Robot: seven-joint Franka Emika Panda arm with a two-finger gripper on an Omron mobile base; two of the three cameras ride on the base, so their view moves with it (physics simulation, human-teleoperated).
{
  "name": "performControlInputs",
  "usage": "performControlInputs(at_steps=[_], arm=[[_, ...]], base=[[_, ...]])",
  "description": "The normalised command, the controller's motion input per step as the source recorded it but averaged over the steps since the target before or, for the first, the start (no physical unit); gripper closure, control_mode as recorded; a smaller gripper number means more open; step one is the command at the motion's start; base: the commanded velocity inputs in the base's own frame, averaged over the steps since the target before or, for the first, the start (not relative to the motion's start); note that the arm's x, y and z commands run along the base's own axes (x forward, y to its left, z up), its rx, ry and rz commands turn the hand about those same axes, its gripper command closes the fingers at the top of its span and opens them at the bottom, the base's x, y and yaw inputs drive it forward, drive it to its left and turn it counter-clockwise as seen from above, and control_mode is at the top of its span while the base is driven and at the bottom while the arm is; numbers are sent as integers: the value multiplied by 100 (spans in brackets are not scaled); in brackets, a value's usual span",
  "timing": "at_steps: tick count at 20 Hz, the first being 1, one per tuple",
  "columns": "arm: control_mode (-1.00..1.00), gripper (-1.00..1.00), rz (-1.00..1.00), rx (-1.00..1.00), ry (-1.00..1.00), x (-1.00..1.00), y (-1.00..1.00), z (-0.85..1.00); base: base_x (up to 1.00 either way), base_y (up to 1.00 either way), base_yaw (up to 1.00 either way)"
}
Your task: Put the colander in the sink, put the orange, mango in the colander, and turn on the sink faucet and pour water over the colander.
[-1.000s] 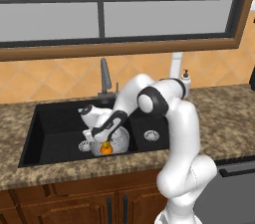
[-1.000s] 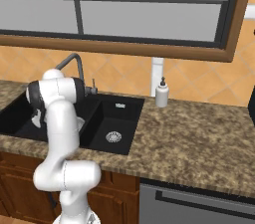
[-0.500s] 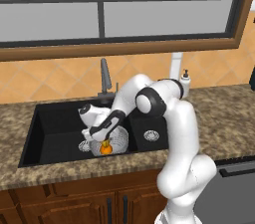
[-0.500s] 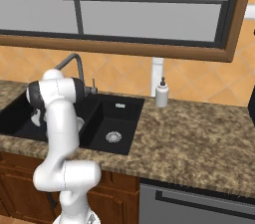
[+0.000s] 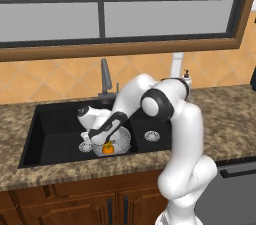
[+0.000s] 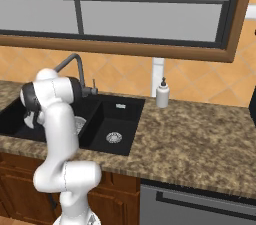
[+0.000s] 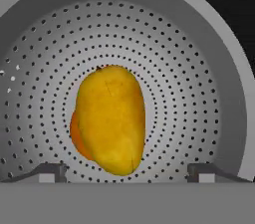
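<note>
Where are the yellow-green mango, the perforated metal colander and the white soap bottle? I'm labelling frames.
yellow-green mango [image 7: 113,121], hand view, its middle.
perforated metal colander [image 7: 189,83], hand view, inner wall.
white soap bottle [image 6: 162,94], right base view, its body.

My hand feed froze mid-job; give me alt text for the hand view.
A mango lies in the middle of the colander, hiding most of the orange beneath it. The jaws stand wide apart at the bottom edge, touching neither fruit.

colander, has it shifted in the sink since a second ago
No. In the left base view the colander sits in the same spot in the sink, just left of the divider and below the faucet.
</note>
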Motion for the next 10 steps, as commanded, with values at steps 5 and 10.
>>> performControlInputs(at_steps=[5,10], arm=[[-100,-100,0,0,-1,-40,0,50],[-100,-100,1,0,-8,-62,1,57]], base=[[0,0,0],[0,0,0]])
